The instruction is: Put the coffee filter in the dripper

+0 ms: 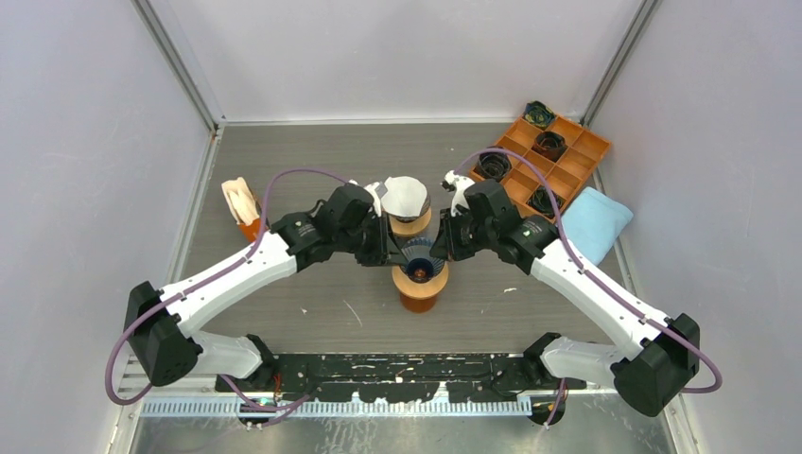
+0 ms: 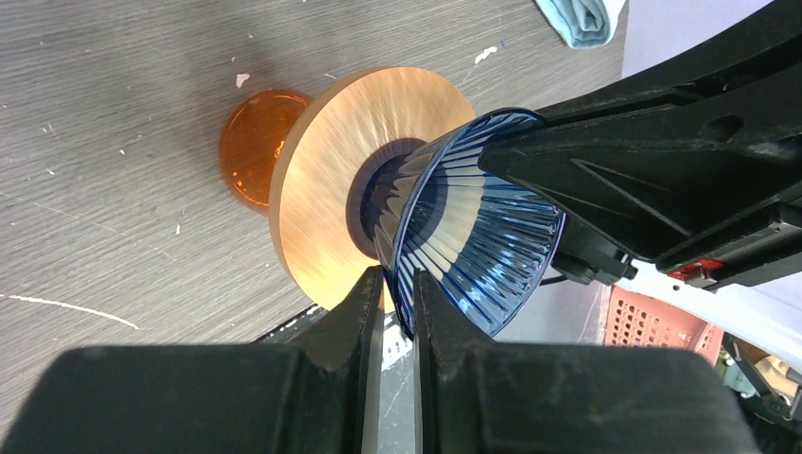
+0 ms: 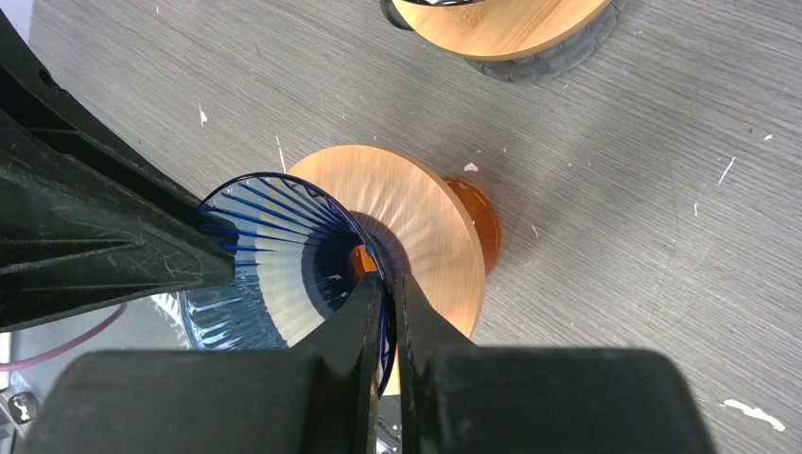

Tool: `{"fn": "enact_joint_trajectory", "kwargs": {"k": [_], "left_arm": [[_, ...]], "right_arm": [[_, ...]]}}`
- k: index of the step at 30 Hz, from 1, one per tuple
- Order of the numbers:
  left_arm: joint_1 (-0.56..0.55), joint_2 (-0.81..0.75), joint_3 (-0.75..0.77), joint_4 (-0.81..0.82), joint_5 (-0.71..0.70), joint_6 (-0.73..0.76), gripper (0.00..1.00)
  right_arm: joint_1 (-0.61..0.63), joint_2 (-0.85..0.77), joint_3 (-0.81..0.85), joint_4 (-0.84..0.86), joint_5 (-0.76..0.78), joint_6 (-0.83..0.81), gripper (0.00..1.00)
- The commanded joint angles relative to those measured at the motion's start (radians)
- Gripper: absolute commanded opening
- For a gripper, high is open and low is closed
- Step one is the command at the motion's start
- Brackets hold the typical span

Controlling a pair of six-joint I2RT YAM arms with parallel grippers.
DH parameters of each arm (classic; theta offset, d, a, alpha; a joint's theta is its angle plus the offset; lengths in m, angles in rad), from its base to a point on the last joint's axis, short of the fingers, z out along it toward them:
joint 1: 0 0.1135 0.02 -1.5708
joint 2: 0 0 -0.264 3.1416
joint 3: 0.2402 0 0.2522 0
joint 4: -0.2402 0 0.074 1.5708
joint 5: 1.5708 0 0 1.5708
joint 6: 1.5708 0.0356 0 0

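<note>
A blue ribbed glass dripper sits on a wooden disc over an orange cup at the table's middle. My left gripper is shut on the dripper's rim from the left, and its fingers pinch the rim in the left wrist view beside the dripper. My right gripper is shut on the opposite rim, seen in the right wrist view with the dripper. No filter is inside the blue dripper. A white paper filter sits in a second dripper just behind.
A holder with folded paper filters stands at the left. An orange compartment tray with dark items is at the back right, with a blue cloth beside it. The second dripper's wooden base is close behind.
</note>
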Motion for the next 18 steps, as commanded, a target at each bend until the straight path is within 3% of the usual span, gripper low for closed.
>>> {"fn": "enact_joint_trajectory", "kwargs": {"k": [1,18], "left_arm": [[-0.033,0.028,0.019,-0.015,-0.034,0.051,0.05],[-0.084,0.057,0.002,-0.076,-0.121,0.082,0.07]], "right_arm": [[0.021,0.056,-0.024,-0.074,0.082,-0.06,0.01],[0.066,0.085,-0.108,-0.056,0.16,-0.059,0.01]]}}
